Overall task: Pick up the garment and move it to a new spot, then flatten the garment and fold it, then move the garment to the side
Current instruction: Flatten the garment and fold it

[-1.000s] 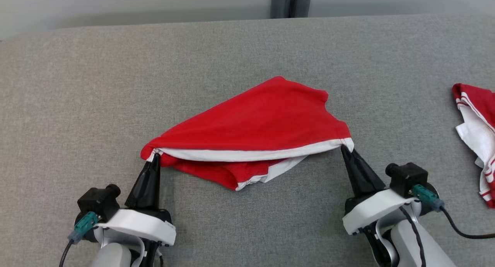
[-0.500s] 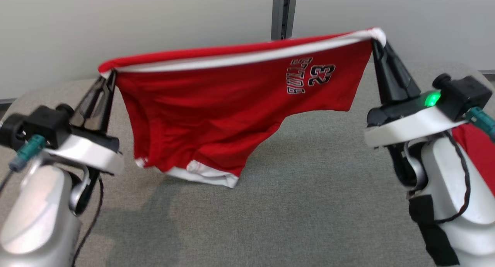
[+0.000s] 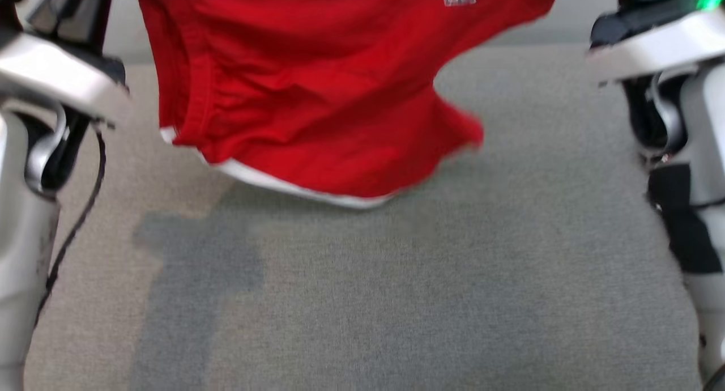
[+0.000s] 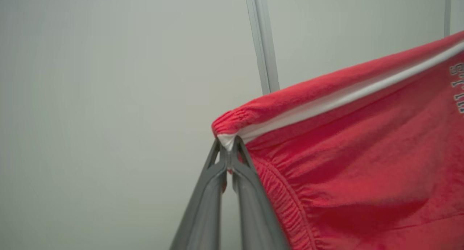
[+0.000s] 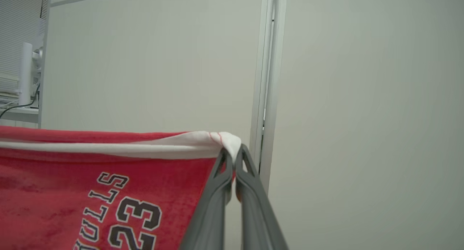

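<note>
Wide below me lies the grey woven surface [image 3: 396, 300], coarse and flat, with a dim shadow on its left. Over it hangs the garment [image 3: 317, 96] — soft red jersey shorts, rippled, with a white-trimmed hem curving along the bottom. A second ago it lay crumpled on that cloth; now it's up, stretched between my arms. Behind it is a plain pale wall [image 4: 108, 79] with a narrow upright strip [image 4: 262, 43]. My left gripper [image 4: 227, 145] pinches one gathered waistband corner and my right gripper [image 5: 235, 154] nips a white-trimmed leg-hem corner — the printed number [image 5: 136, 221] sits just beside it.
</note>
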